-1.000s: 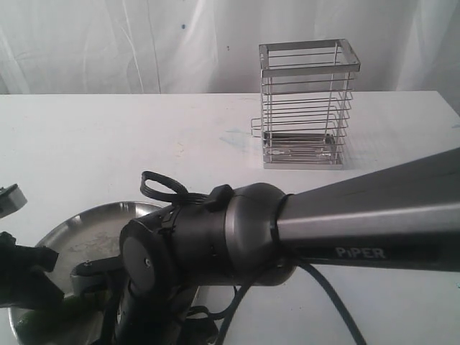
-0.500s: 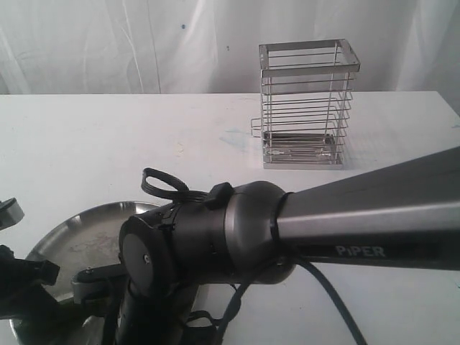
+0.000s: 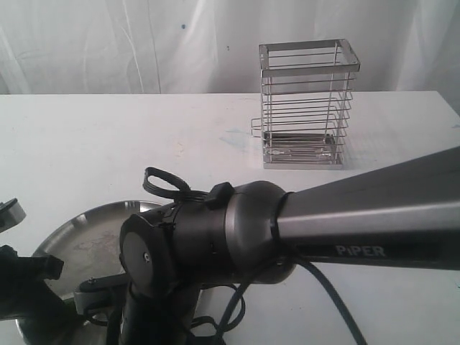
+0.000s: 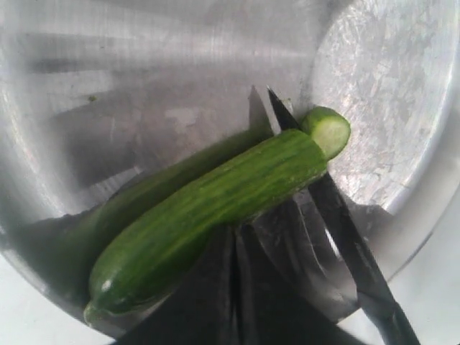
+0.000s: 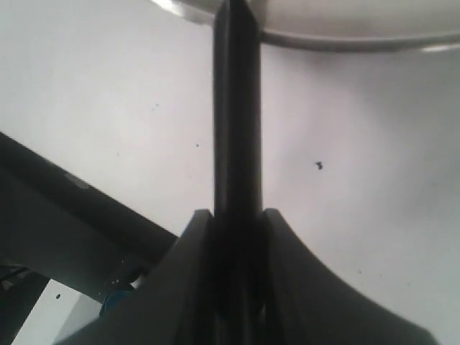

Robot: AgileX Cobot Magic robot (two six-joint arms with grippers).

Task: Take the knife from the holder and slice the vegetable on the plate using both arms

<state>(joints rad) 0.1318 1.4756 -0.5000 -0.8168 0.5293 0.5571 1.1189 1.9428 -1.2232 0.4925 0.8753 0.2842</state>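
On your left wrist view, the vegetable (image 4: 215, 212) lies aslant in the plate (image 4: 388, 86), its glossy dark green skin facing the camera. The knife (image 4: 338, 215) crosses it close to one end: the black blade passes through the flesh, its tip pointing into the plate, and a short round slice (image 4: 327, 129) with a pale green face sits just beyond the blade, touching it. The left tool (image 4: 237, 287) shows only as a dark mass under the vegetable's middle, pressed against it; you cannot tell from this view whether its fingers are closed on the vegetable or merely resting there.

On your right wrist view, the right tool (image 5: 237, 237) is clamped on the knife's handle (image 5: 237, 122), a finger on each side with no gap, and the handle runs out toward the plate's rim (image 5: 345, 39) over the white bench (image 5: 374, 180).

In the exterior view, the right arm (image 3: 345, 215), marked PIPER, stretches across the foreground and bends down over the plate (image 3: 93, 230), hiding most of it. The left arm (image 3: 21, 287) sits at the plate's near left edge. The holder (image 3: 307, 104) stands upright on the bench (image 3: 108, 136) well behind the plate, with nothing standing up out of it.
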